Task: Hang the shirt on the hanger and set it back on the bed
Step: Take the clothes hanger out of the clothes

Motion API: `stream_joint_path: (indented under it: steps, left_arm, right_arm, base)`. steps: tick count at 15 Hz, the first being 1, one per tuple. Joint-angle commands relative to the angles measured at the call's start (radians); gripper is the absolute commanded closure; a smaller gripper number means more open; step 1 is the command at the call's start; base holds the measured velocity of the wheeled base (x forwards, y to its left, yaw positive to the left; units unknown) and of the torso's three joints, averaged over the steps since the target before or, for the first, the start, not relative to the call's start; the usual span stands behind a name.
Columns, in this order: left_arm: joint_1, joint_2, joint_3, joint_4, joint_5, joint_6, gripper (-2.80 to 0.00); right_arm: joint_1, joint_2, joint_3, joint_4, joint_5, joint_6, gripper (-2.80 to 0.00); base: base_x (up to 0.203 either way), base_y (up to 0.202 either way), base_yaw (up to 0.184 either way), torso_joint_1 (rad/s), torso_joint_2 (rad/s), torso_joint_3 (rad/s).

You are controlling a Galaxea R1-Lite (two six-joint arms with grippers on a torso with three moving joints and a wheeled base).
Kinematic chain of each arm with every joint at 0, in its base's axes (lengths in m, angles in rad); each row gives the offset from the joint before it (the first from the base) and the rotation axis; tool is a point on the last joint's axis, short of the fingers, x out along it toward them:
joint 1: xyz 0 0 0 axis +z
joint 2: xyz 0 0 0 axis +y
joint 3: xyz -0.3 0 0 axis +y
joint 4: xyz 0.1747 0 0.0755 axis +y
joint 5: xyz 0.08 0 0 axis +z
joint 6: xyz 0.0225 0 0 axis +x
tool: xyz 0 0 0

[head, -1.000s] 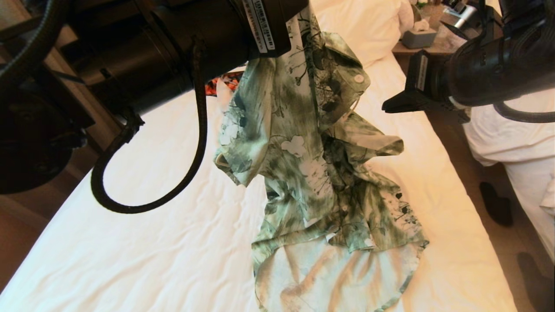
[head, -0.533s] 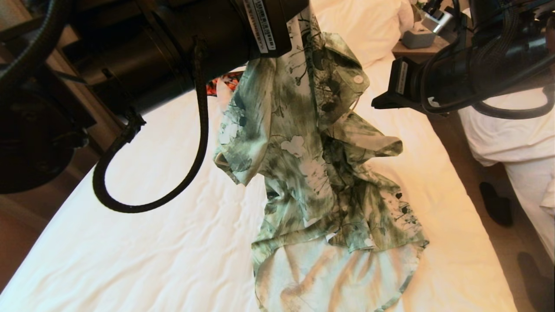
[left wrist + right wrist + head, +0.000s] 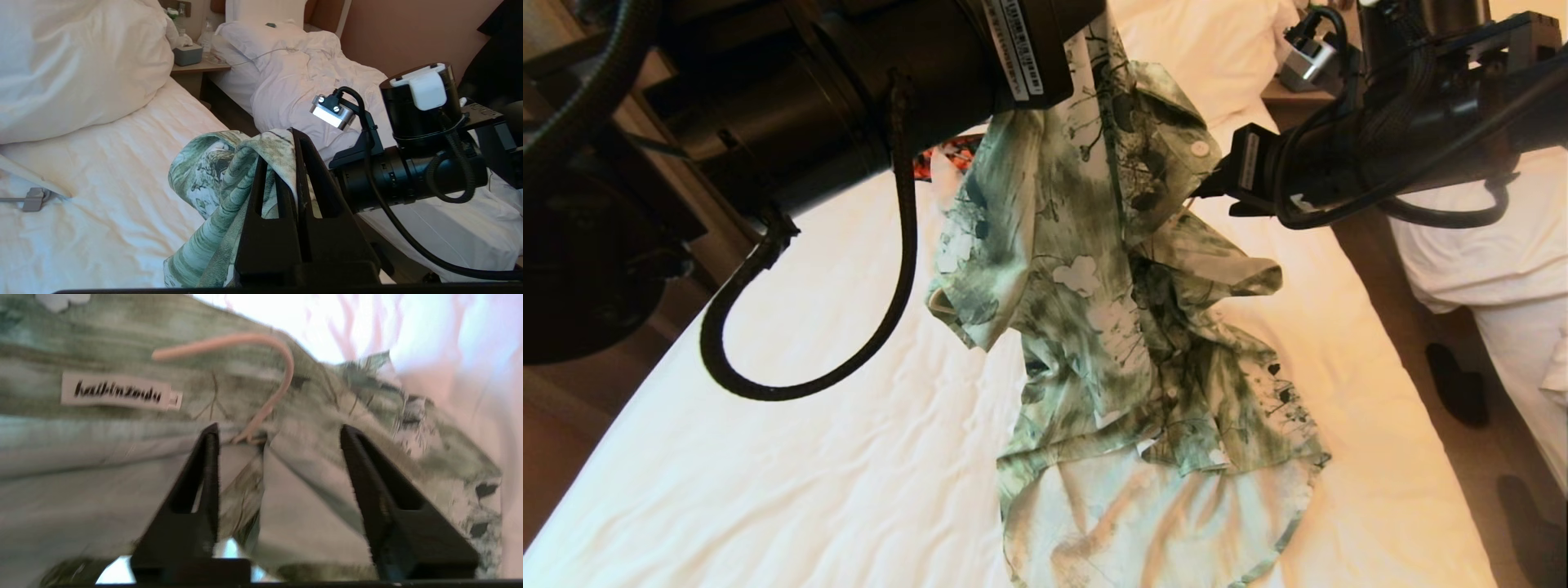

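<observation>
The green and white flowered shirt hangs from my raised left gripper, which is shut on a fold of its cloth; the hem lies on the bed. My right gripper is open at the shirt's collar, with cloth lying between its spread fingers. The hanger's cream curved hook sticks out of the neck opening just beyond the fingertips, beside the collar label. The hanger's arms are hidden inside the shirt. In the head view the right gripper touches the shirt's right side.
A big white pillow lies at the head of the bed. An orange-and-black garment shows behind my left arm. A white clip hanger lies on the sheet. A nightstand with a tissue box and a second bed stand to the right.
My right arm has swung left up to the shirt's collar, and its gripper has gone from shut to open. The left gripper and the shirt have stayed put.
</observation>
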Motion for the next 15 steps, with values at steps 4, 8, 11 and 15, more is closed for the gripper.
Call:
stream_joint_path:
  steps: [4, 8, 11, 15]
  left_arm:
    - [0.0, 0.007, 0.002, -0.004, -0.002, 0.0, 0.0]
    - [0.002, 0.006, -0.008, -0.003, -0.002, 0.0, 0.0]
    - [0.002, 0.003, -0.008, -0.003, -0.002, -0.001, 0.0]
    - [0.002, -0.002, -0.007, -0.003, -0.002, -0.003, 0.0]
  right_arm:
    - [0.0, 0.046, -0.001, -0.048, 0.0, -0.054, -2.8]
    - [0.012, 0.084, 0.0, -0.102, -0.006, -0.098, -2.8]
    - [0.025, 0.107, 0.0, -0.179, -0.048, -0.142, -2.8]
    - [0.039, 0.125, 0.0, -0.212, -0.091, -0.166, -2.8]
  base:
    - [0.0, 0.0, 0.0, 0.0, 0.0, 0.0]
    - [0.0, 0.0, 0.0, 0.0, 0.0, 0.0]
    - [0.0, 0.0, 0.0, 0.0, 0.0, 0.0]
    - [0.0, 0.0, 0.0, 0.0, 0.0, 0.0]
